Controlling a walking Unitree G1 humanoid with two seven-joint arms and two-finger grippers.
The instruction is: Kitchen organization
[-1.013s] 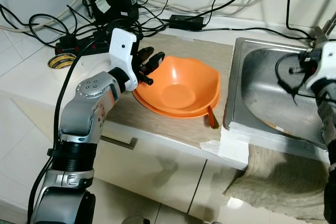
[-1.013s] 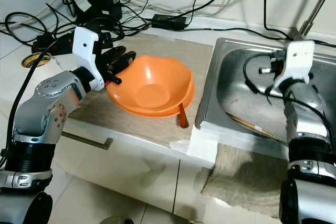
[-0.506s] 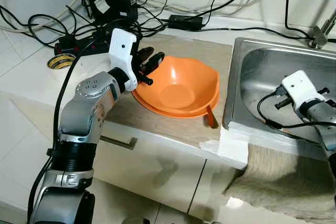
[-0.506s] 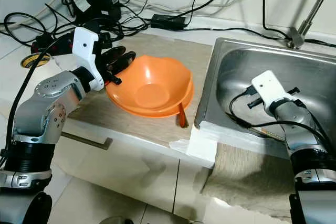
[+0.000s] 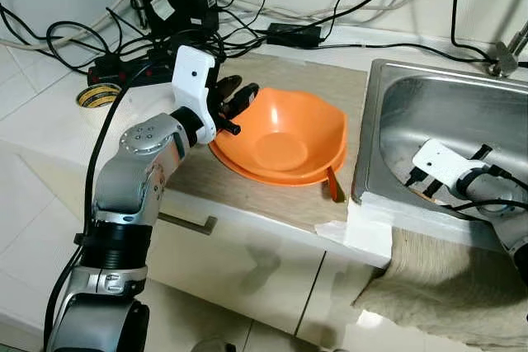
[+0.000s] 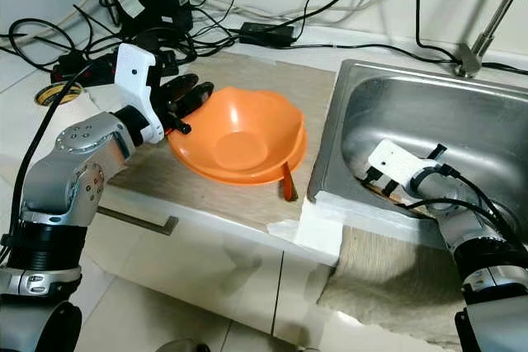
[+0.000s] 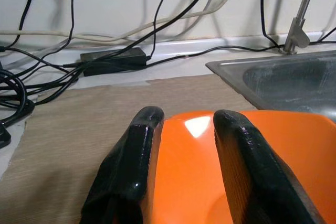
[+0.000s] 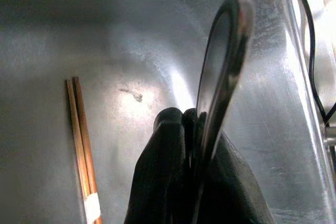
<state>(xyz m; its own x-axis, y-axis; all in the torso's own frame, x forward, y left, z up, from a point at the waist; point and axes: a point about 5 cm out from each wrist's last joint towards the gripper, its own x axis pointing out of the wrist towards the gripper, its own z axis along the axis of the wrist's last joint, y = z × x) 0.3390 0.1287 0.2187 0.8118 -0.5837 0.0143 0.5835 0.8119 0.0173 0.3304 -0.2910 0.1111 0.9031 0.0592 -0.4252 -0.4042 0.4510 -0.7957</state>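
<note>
On the beige countertop mat [image 5: 313, 80]: 2 wide orange plastic bowls sit upright, stacked one inside the other, left of the sink.
Left gripper [image 7: 181, 129]: at the bowls' left rim, its 2 black fingers [image 7: 134, 166] apart with nothing between them.
Left arm: silver, bent at the elbow, reaching from the near left over the counter edge.
Right gripper [image 8: 191, 124]: low inside the stainless steel sink [image 5: 429, 117], near its front wall, fingers together and clamped on a shiny metal spoon [image 8: 223, 61].
Spoon: it stands out past the fingertips, bowl end away from the wrist, above the sink floor.
Pair of brown chopsticks [image 8: 81, 150]: lying flat on the sink bottom beside the right gripper, bound by a white band at 1 end.
Brown-handled utensil [image 5: 332, 185]: on the mat at the bowls' near right edge, partly tucked under them.
Far left of the counter: a tangle of black cables [image 5: 124, 47] and a black power adapter [image 5: 293, 35].
Roll of yellow-and-black tape [image 5: 96, 95]: on the white counter, left of the left arm.
Grey-beige cloth [image 5: 437, 286]: hanging over the counter front below the sink.
Metal tap stem [image 6: 487, 26]: at the sink's far right corner.
</note>
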